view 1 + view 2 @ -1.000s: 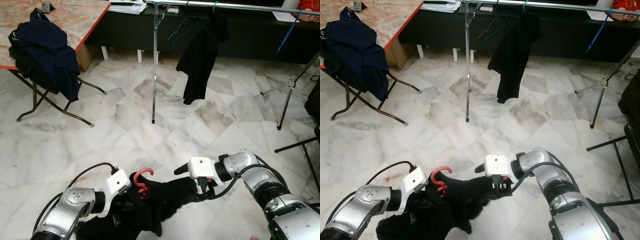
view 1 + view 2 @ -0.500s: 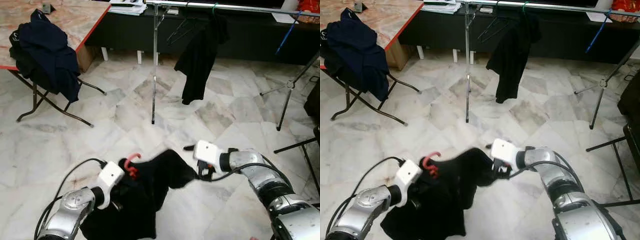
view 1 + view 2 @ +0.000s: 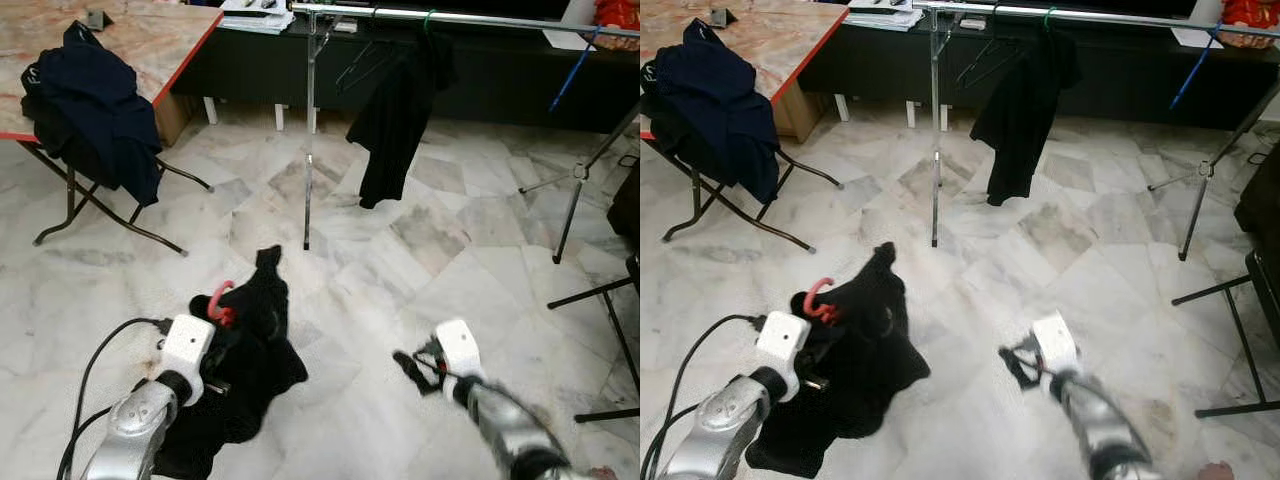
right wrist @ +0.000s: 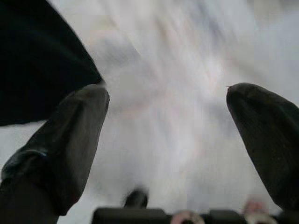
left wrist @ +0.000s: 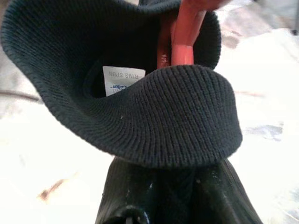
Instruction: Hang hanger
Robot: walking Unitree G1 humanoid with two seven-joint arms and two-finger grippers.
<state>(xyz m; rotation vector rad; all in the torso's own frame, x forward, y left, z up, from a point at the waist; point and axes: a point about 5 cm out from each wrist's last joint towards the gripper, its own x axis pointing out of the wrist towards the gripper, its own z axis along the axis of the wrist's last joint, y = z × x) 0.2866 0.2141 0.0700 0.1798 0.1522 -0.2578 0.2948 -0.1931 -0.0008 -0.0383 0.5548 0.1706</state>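
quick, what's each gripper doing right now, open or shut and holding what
Left gripper: shut on the black knitted garment with the red plastic hanger in its collar.
Right gripper: open, holding nothing, above the white marble floor.

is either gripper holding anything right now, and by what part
The left gripper holds the black garment on its red hanger, gripped up at the collar near the hook. The right gripper is open and holds nothing.

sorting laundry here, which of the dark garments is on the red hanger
The black garment held up by the left pincer, with the red hanger hook poking from its collar. The others hang on the rail or drape the table.
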